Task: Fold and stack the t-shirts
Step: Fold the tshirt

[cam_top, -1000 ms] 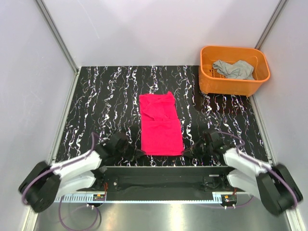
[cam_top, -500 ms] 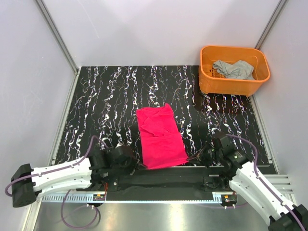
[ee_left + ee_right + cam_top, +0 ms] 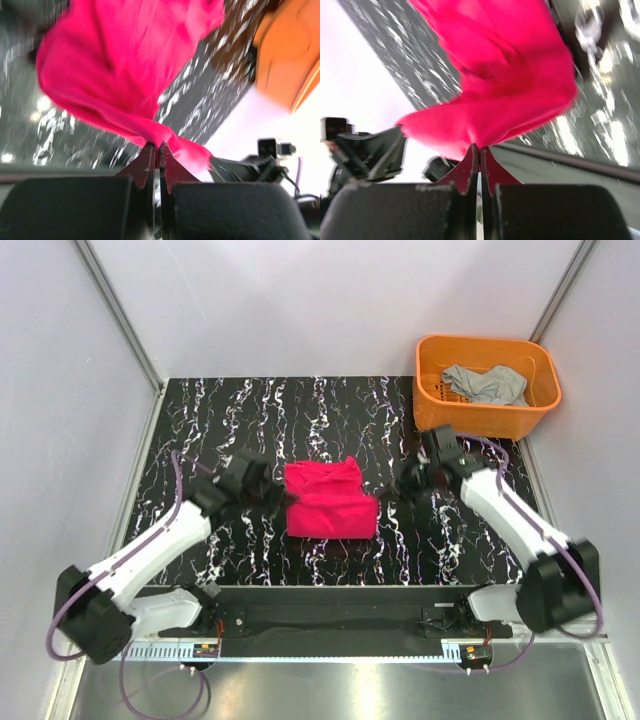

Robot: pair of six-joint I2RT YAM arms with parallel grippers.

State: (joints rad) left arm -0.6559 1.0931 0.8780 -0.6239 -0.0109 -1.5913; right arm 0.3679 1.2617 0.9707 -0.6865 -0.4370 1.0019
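Note:
The magenta-red t-shirt (image 3: 330, 502) lies mid-table, its near half lifted and doubled back over the far half. My left gripper (image 3: 279, 498) is shut on the shirt's left near corner. In the left wrist view the fabric (image 3: 125, 65) bunches out of the closed tips of that gripper (image 3: 156, 149). My right gripper (image 3: 393, 490) is shut on the right near corner. The right wrist view shows the cloth (image 3: 505, 75) stretched up from its pinched tips (image 3: 480, 150). The light grey t-shirt (image 3: 487, 383) lies crumpled in the orange basket (image 3: 487, 421).
The orange basket stands at the table's far right corner, close behind my right arm (image 3: 500, 505). Grey walls and metal frame rails (image 3: 120, 310) enclose the black marbled table (image 3: 220, 420) on the left, back and right.
Both grippers have swung from the near edge toward the table's middle, carrying the red shirt's near hem up and over, so the long shirt is now about half its earlier length.

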